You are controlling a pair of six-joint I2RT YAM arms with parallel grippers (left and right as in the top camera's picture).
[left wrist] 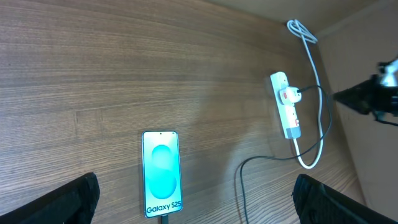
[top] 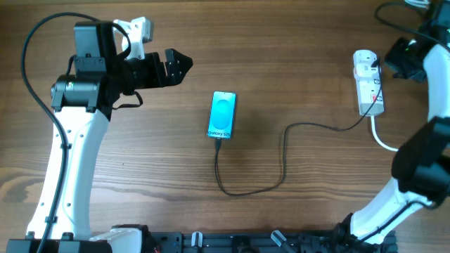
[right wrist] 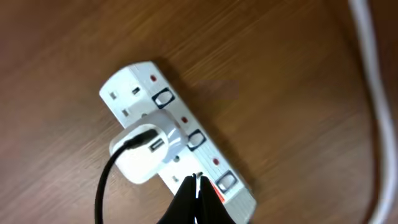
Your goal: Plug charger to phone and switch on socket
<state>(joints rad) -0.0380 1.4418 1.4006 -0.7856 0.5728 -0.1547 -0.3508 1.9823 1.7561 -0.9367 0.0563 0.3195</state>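
Note:
The phone (top: 222, 114) lies flat mid-table, its screen glowing cyan with "Galaxy S25" text; it also shows in the left wrist view (left wrist: 161, 173). The thin black charger cable (top: 284, 153) runs from the phone's lower end in a loop to a white plug head (right wrist: 146, 152) seated in the white socket strip (top: 367, 81) at the far right. My right gripper (right wrist: 196, 180) is shut and empty, its tips well above the table, to the right of the strip (right wrist: 214, 165). My left gripper (top: 179, 65) is open and empty, held above the table left of the phone.
The strip's thick white cord (top: 383, 143) curves off toward the right arm, and also runs down the right side of the right wrist view (right wrist: 376, 93). The right arm's own black cable (top: 390, 17) hangs over the table's far right corner.

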